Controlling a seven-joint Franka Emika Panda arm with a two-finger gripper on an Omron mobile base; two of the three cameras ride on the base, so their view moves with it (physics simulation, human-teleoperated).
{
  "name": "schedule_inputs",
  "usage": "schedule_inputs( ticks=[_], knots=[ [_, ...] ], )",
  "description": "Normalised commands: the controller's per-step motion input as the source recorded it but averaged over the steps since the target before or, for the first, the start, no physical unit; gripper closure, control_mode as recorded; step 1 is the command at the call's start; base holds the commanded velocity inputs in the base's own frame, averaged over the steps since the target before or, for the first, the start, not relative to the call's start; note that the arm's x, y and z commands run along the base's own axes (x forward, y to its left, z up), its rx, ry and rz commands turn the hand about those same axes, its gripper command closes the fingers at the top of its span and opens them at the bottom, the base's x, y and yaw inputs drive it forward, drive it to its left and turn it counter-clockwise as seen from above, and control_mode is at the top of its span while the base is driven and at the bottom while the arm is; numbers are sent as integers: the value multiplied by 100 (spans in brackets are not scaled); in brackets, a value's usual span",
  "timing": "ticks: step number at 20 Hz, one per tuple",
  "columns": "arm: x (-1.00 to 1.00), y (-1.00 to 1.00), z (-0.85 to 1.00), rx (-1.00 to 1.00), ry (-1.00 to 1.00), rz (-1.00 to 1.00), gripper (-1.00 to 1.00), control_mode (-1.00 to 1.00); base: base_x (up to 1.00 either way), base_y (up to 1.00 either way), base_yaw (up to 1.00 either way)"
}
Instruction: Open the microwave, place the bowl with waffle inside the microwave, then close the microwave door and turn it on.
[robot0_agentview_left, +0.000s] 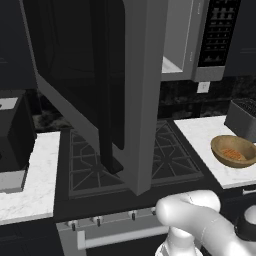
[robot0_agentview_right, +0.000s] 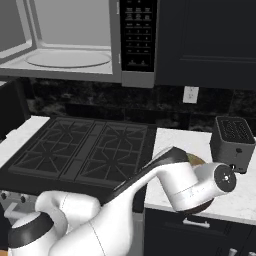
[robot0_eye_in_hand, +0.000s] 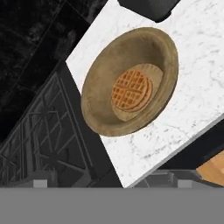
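The microwave (robot0_agentview_left: 177, 35) hangs above the stove with its door (robot0_agentview_left: 85, 65) swung wide open toward me, baring the pale cavity (robot0_agentview_right: 70, 30) and round turntable. Its black button panel (robot0_agentview_right: 137, 35) is on the right. A wide brown bowl (robot0_eye_in_hand: 105, 78) holding a round waffle (robot0_eye_in_hand: 131, 89) sits on the white marble counter, right of the stove; the left base view also shows the bowl (robot0_agentview_left: 233, 151). My gripper (robot0_eye_in_hand: 112, 183) is off to the side of the bowl, looking at it at a slant, open, with nothing between its fingertips. In the right base view my arm hides most of the bowl.
A black gas stove (robot0_agentview_right: 85, 147) lies under the microwave. A dark toaster (robot0_agentview_right: 232, 142) stands just behind the bowl on the right counter (robot0_agentview_left: 200, 132). The open door juts out over the stove's middle. A black appliance (robot0_agentview_left: 15, 135) sits on the left counter.
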Motion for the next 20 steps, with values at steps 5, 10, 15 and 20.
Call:
schedule_inputs(
  ticks=[5, 10, 15, 20],
  knots=[
    [14, -40, -28, 0, 44, -38, -100, -100, 0, 0, 0],
    [19, -2, 0, 5, 18, -17, -100, -100, 0, 0, 0],
    [0, -16, -43, 12, 4, 0, -100, -100, 0, 0, 0],
    [24, -6, -19, 11, 2, 0, -100, -100, 0, 0, 0]
  ],
)
